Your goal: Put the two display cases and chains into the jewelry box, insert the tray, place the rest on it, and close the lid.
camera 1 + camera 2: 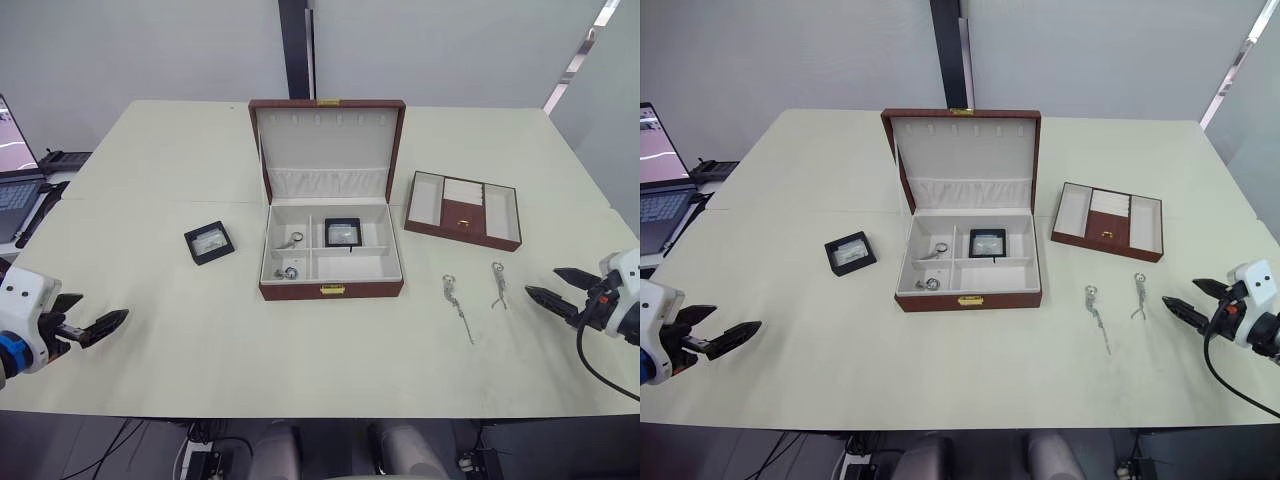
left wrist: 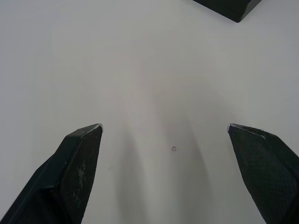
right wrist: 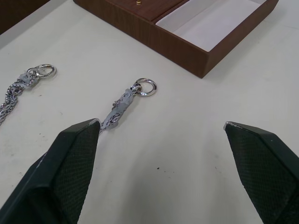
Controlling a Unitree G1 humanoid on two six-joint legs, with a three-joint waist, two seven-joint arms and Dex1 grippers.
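The jewelry box (image 1: 331, 255) stands open at the table's (image 1: 180, 160) middle, one display case (image 1: 343, 232) and two small chains (image 1: 289, 241) in its compartments. The second display case (image 1: 209, 242) lies just left of the box; the tray (image 1: 463, 209) sits right of it. Two chains (image 1: 456, 300) lie near the right gripper (image 1: 545, 287) — fingers spread, empty. The left gripper (image 1: 95, 322) hovers at the near left, likewise spread.

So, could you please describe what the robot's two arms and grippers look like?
Each gripper, left gripper and right gripper, has two black tapered fingers with a fine cross-hatched texture on their pads. The wrists are white housings; the left one carries a blue ring, and a black cable loops down from the right one.
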